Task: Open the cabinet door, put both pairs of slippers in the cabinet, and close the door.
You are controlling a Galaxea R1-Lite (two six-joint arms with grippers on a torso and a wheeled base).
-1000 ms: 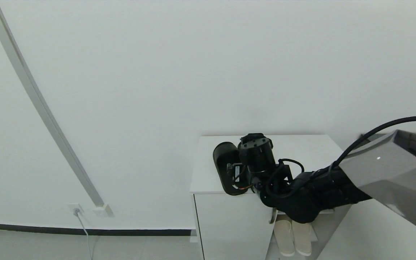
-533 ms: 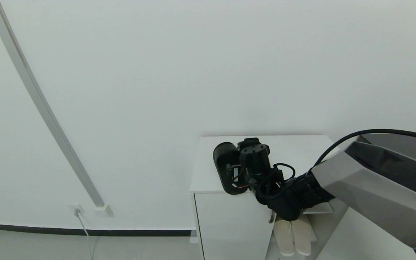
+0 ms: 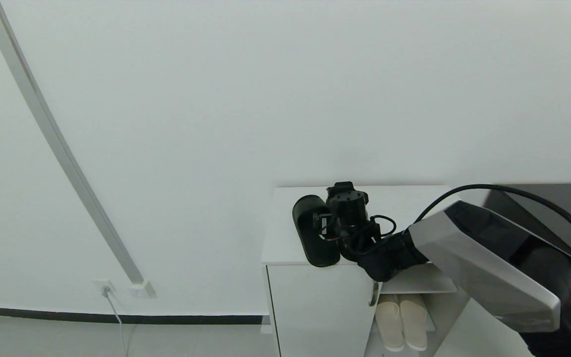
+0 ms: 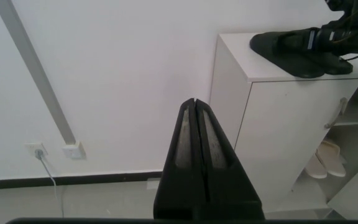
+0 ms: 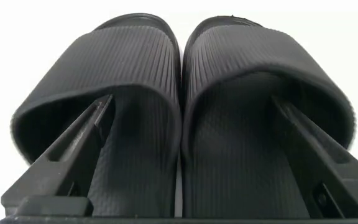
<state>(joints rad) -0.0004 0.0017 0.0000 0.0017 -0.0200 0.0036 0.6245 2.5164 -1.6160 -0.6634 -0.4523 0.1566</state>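
A pair of black slippers (image 3: pixel 310 240) lies on top of the white cabinet (image 3: pixel 414 203), near its front left edge. My right gripper (image 3: pixel 324 225) is at the slippers. In the right wrist view the gripper (image 5: pixel 191 102) is open, with one finger (image 5: pixel 73 149) under each slipper's strap. The black slippers (image 5: pixel 179 74) lie side by side. A pair of white slippers (image 3: pixel 402 322) sits on a shelf inside the cabinet. My left gripper (image 4: pixel 194 106) is shut on nothing, out in front of the wall, left of the cabinet (image 4: pixel 278 124).
The cabinet's right door (image 3: pixel 484 332) stands open toward me; its left door (image 3: pixel 322 312) is closed, with a handle (image 3: pixel 374 293) at its edge. A wall socket with a cable (image 3: pixel 103 287) and a slanted grey strip (image 3: pixel 57 144) are on the wall to the left.
My right arm has swung lower and stretched forward. Its gripper has pushed a little left, deeper into the black slippers. The slippers and cabinet have stayed in place.
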